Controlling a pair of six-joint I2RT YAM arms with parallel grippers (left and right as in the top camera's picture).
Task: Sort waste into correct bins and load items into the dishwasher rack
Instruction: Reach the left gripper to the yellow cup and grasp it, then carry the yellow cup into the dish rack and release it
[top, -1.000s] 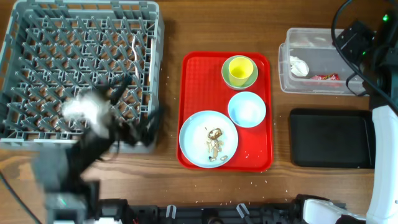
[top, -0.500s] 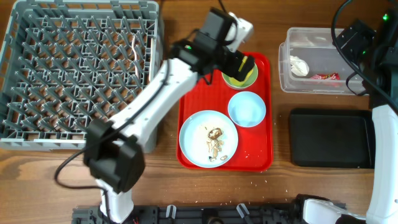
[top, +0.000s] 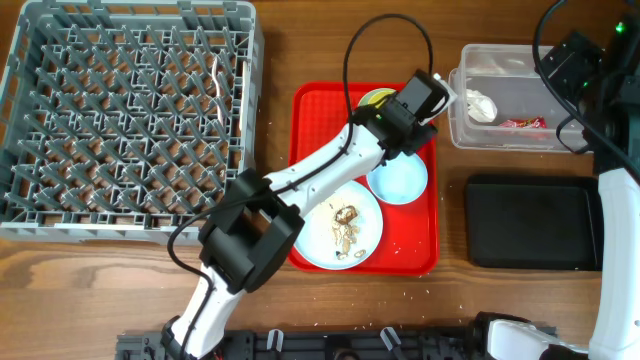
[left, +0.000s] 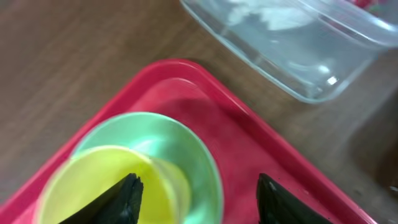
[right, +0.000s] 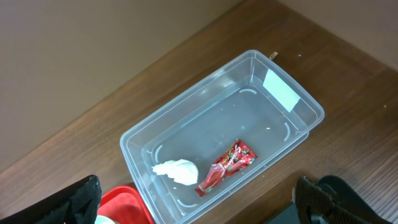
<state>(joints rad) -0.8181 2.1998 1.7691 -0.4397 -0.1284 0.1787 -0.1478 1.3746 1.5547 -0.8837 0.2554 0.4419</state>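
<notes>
Surface: wooden table (top: 280, 50), one red serving tray (top: 310, 150).
Plate (top: 370, 230): one, on tray, bearing food scraps (top: 345, 230).
Yellow cup (left: 93, 186): one, inside green bowl (left: 186, 143); left gripper (left: 199, 199) spread above it.
Clear tub (right: 249, 112): one napkin (right: 177, 171), one red wrapper (right: 227, 165); right gripper (right: 205, 205) spread above.

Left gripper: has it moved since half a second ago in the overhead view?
Yes. Against the red tray, the left gripper has swung rightward, from over the tray's top edge to its top-right corner, nearer the clear tub.

Nothing legible. The white label (right: 280, 89) on the clear tub (right: 186, 91) looks blank; print on the red wrapper (right: 227, 167) is too small
</notes>
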